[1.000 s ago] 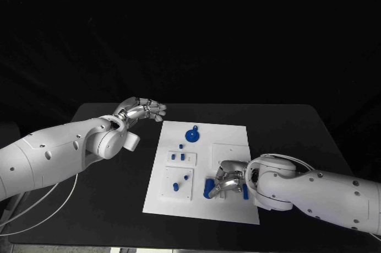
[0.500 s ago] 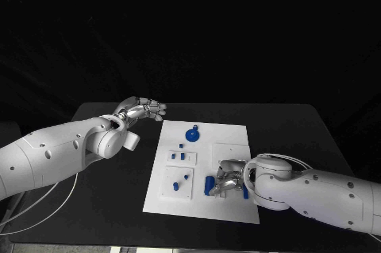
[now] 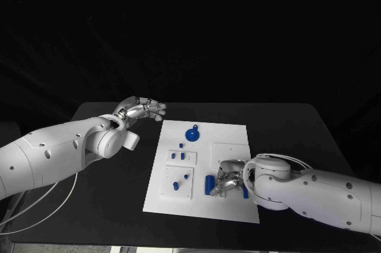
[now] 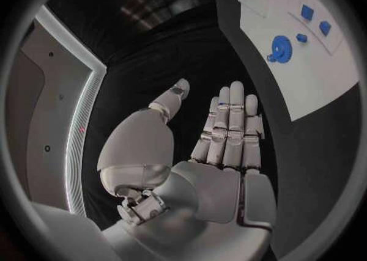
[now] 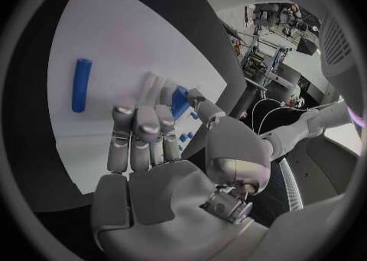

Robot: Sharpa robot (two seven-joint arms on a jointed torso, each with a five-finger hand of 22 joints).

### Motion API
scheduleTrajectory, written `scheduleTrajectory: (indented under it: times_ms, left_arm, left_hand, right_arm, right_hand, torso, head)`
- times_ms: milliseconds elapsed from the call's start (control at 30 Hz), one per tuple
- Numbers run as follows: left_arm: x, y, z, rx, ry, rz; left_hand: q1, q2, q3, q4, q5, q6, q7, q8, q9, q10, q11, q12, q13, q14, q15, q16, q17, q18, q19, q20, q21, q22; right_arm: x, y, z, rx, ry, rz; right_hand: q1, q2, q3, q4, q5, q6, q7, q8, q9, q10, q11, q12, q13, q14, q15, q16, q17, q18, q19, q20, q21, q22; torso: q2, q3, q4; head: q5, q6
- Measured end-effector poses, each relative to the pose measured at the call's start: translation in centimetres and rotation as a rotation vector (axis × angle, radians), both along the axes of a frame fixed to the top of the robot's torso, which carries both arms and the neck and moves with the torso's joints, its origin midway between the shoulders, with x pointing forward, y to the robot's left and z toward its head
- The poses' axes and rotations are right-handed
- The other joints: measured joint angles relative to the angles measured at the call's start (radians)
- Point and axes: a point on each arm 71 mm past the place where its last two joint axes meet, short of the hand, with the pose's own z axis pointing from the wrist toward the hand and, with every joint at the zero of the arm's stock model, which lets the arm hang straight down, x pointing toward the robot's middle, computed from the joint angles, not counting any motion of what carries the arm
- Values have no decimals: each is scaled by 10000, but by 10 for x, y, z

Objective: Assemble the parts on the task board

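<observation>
- The right hand point(image 3: 230, 178) was seen low over the near right part of the task board point(image 3: 230, 136), its fingers bent down onto the plate.
- A blue part point(image 5: 180, 102) lay on the board past the fingertips of that hand.
- A blue cylindrical part point(image 3: 210, 185) lay flat on the board just beside that hand, toward the board's near edge.
- Small blue parts point(image 3: 181, 155) were set in raised white blocks along the board's left side.
- A round blue gear-like part point(image 3: 192, 135) lay near the board's far edge.
- The left hand point(image 3: 143, 110) was held above the table point(image 3: 286, 126) near its far left corner, well apart from the board, empty, fingers straight and close together.
</observation>
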Motion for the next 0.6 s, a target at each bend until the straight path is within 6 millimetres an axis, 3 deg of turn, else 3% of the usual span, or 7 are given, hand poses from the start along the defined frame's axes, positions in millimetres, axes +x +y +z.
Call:
scheduleTrajectory:
  times_ms: [167, 400, 500, 600]
  left_arm:
    - [0, 0, 0, -1, 5, -7]
    - [0, 0, 0, 0, 19, -17]
    - [0, 0, 0, 0, 31, -26]
    - [0, 0, 0, 1, 45, -35]
  left_hand:
    - [0, 0, 0, 0, 0, 0, 0, 0, 0, 0, 0, 0, 0, 0, 0, -20, -1, 0, 0, 0, 0, 2]
    - [0, 0, 0, -1, 0, 0, 0, 0, 0, 0, 0, 0, 0, 0, 0, -20, 10, 0, 0, 0, 0, 11]
    - [0, 0, 1, -1, 0, 0, 0, 0, 0, 0, 0, 0, 0, 0, 0, -20, 21, 0, 0, 0, 0, 10]
    - [0, 0, 1, -1, 0, 0, 0, 0, 0, 0, 0, 0, 0, 0, 0, -20, 21, 0, 0, 0, 0, 17]
  right_arm:
    - [-1, 2, -3, -65, 99, 32]
    - [0, 0, -6, -173, 182, -23]
    - [0, 0, -6, -186, 184, -33]
    - [0, 0, -6, -200, 168, -39]
  right_hand:
    - [-88, -87, 2, 2, 0, 0, -1, 0, 0, 0, 0, 0, 0, 0, 0, 0, -1, 0, 14, 14, 0, 0]
    - [-398, -471, -117, 78, 0, 13, -16, 7, 21, 0, -1, -78, -1, 0, 0, 0, -17, 1, 14, 15, 0, 0]
    - [-143, -727, -210, -167, 1, 13, -17, 7, 21, 0, -1, -119, -1, 0, 0, 0, -27, 1, 15, 15, 0, 0]
    - [-116, -754, -321, -379, 1, -9, 5, 10, 49, 0, -1, -119, -1, 0, -1, 0, -36, 0, 15, 15, 0, 0]
  torso:
    - [-1, 0, 4]
    - [-1, -8, 10]
    - [-2, -10, 10]
    - [-2, -10, 10]
  head:
    - [6, -8]
    - [27, -8]
    - [40, -12]
    - [51, -29]
